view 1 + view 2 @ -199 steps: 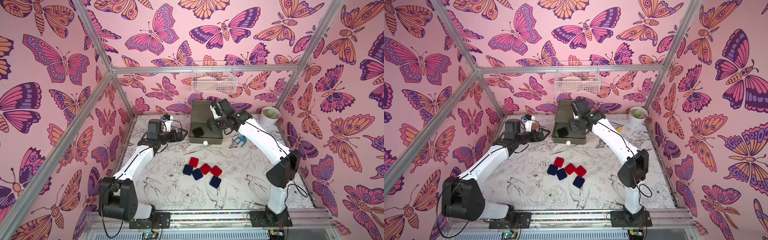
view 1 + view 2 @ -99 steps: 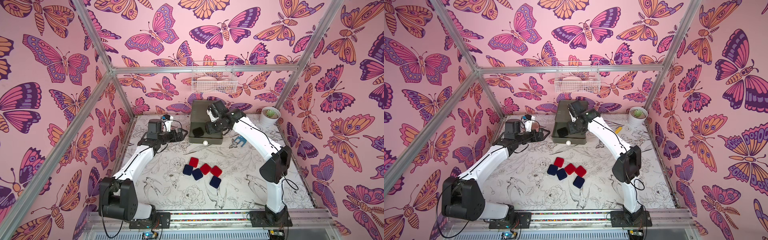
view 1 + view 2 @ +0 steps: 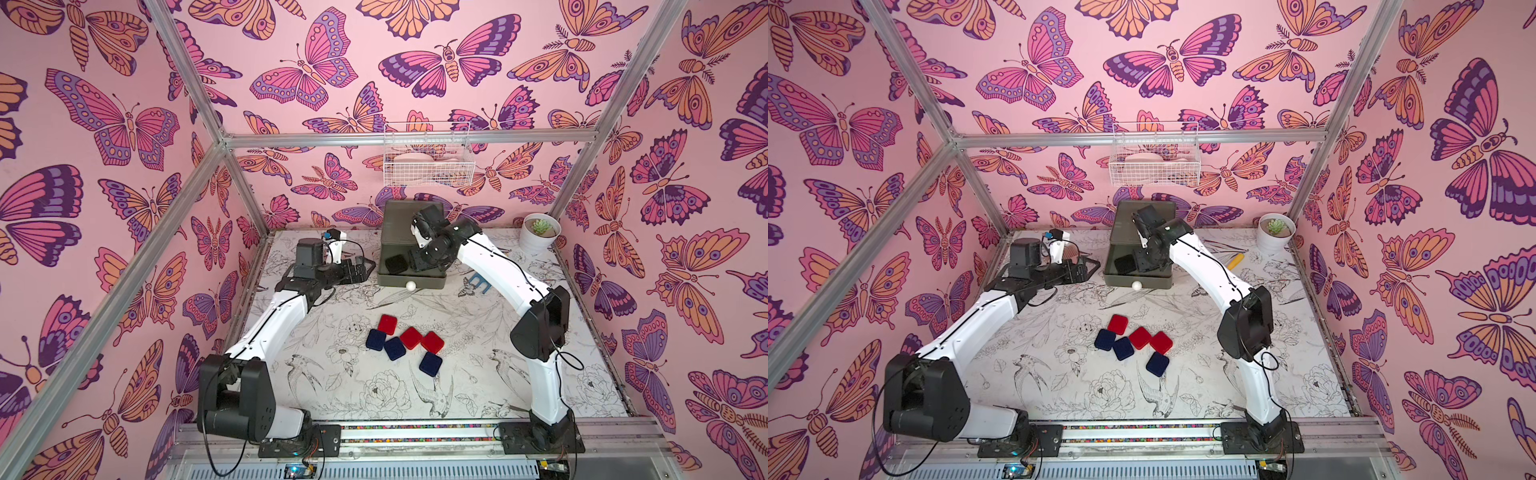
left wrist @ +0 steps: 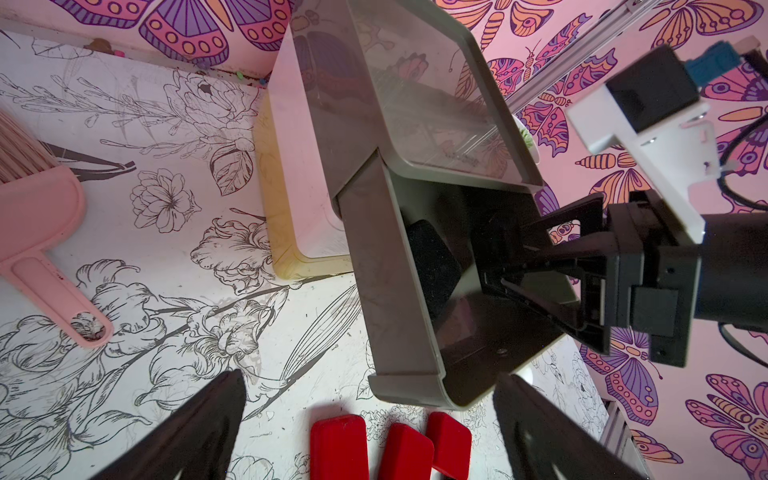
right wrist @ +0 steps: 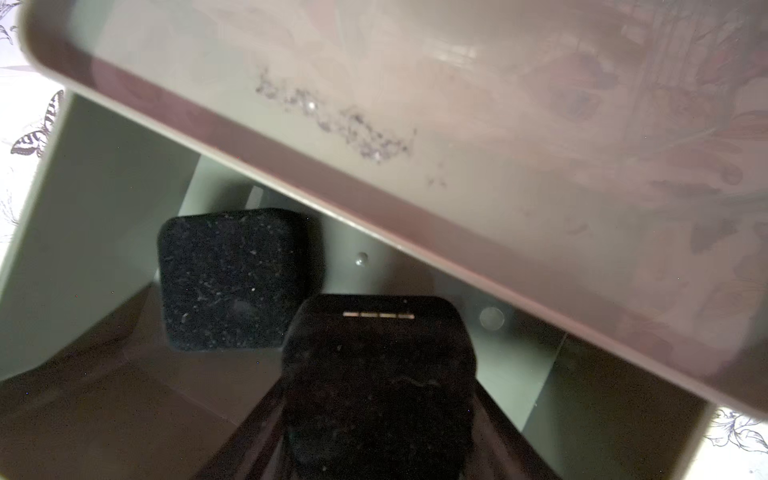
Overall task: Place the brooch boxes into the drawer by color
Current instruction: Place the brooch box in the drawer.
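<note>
One black brooch box [image 5: 232,278] flat in the open grey top drawer [image 3: 432,283], a second black box [image 5: 378,374] between jaws of the right hand [image 4: 498,259], grip or release impossible to tell. Best: part fully, then lift straight clear. Left hand [image 3: 356,270] wide open, empty. Red boxes [image 3: 411,337], navy boxes [image 3: 395,348] on the flowered counter [image 3: 478,374]; butterfly walls [image 3: 332,62].

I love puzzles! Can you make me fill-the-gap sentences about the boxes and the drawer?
The open drawer has a ___ knob.
On the table lie three red boxes and ___ blue boxes.
The box lying in the drawer is ___.
Missing words: white, three, black.
</note>
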`<act>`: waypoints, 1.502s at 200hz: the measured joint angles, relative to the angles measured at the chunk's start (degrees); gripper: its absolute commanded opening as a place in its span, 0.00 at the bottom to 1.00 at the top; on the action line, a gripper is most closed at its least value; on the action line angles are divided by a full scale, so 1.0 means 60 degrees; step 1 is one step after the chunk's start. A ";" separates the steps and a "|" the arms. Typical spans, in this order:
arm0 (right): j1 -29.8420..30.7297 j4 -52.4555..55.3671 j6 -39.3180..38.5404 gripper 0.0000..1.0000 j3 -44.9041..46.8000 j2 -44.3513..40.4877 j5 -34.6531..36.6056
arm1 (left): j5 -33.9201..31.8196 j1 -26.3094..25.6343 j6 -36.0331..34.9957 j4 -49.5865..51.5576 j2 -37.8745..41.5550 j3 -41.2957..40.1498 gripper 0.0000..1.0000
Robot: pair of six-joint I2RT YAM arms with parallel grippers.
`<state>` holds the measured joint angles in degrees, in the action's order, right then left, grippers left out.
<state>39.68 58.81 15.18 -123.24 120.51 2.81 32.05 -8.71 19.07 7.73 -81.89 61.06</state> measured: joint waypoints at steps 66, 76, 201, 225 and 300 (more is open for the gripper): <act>0.0000 0.0058 0.0004 0.72 -0.0007 0.0237 0.0237 | -0.0004 0.0000 -0.0011 0.0000 0.0000 0.0000 1.00; 0.0011 0.0062 0.0000 0.73 -0.0007 0.0240 0.0237 | -0.0004 0.0000 -0.0022 0.0000 0.0000 0.0000 1.00; 0.0058 -0.0772 0.0353 0.75 0.0426 -0.1053 -0.0022 | -0.0018 0.0000 -0.0033 0.0000 0.0000 0.0000 1.00; 0.0080 -0.2018 0.1005 0.75 0.2164 -0.2801 -0.0911 | -0.0022 0.0000 -0.0029 0.0000 0.0000 0.0000 1.00; 0.0073 -0.5085 0.3952 0.72 0.7074 -0.4790 -0.5326 | -0.0018 0.0000 -0.0029 0.0004 -0.0066 0.0036 1.00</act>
<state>40.12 28.29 38.89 -80.79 91.77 -29.15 31.94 -8.71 18.90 7.75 -82.28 61.28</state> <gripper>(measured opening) 0.724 0.999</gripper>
